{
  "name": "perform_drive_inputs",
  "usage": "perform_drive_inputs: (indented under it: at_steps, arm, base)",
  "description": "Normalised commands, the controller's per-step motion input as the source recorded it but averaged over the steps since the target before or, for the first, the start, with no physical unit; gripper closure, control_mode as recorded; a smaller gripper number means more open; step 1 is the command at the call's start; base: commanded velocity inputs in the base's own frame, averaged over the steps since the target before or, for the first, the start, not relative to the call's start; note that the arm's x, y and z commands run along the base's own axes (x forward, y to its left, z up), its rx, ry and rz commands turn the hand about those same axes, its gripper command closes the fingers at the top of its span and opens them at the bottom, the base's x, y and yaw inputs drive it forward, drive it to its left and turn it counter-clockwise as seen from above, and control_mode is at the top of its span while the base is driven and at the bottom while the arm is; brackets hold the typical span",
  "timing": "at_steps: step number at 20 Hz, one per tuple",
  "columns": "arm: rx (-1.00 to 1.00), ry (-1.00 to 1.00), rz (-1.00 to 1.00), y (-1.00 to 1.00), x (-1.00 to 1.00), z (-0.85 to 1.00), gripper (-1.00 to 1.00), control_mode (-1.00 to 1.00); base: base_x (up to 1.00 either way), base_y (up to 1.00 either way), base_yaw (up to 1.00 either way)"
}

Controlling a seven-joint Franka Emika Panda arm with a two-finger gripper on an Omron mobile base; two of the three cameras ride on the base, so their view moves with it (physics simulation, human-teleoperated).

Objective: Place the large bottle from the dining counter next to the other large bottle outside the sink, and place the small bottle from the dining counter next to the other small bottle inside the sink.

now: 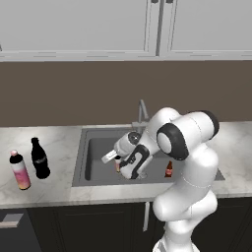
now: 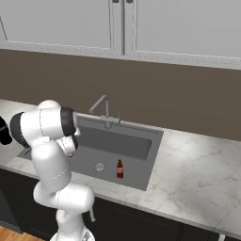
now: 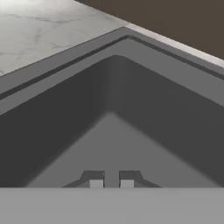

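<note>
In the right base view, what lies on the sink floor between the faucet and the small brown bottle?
The round drain sits on the grey sink floor, short of the small bottle; the rest of that stretch from the faucet is bare basin.

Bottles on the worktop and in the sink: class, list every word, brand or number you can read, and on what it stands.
None is readable.
Black bottle: dark label, too blurred.
Pink-yellow bottle: pale band, no legible text.
Small bottle in the sink: too small.

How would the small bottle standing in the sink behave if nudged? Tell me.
The small bottle is slim and upright on the flat sink floor, so it would probably tip easily. Being round, it would likely roll once down.
</note>
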Motion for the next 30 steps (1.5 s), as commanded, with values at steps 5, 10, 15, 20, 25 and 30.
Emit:
perform_drive_inputs:
  at_steps: [5, 10, 15, 20, 25, 30]
  arm:
    - [0.01, -0.07, -0.09, 0.01, -0.22, -0.07, 1.0, -1.0]
    - [0.02, -0.01, -0.09, 0.03, 0.04, -0.34, 1.0, -1.0]
    - [0.04, 0.0, -0.08, 0.09, 0.27, -0.57, 1.0, -1.0]
    - [0.07, 0.0, -0.04, 0.15, 0.25, -0.72, 1.0, -1.0]
    - [0.06, -0.04, 0.0, 0.25, 0.01, -0.8, 1.0, -1.0]
    - [0.0, -0.06, 0.0, 0.33, 0.0, -0.47, 1.0, -1.0]
  base:
    - [0.0, 0.0, 0.0]
    - [0.0, 0.0, 0.0]
    - [0.0, 0.0, 0.0]
    - [0.0, 0.0, 0.0]
    - [0.0, 0.0, 0.0]
    - [0.0, 0.0, 0.0]
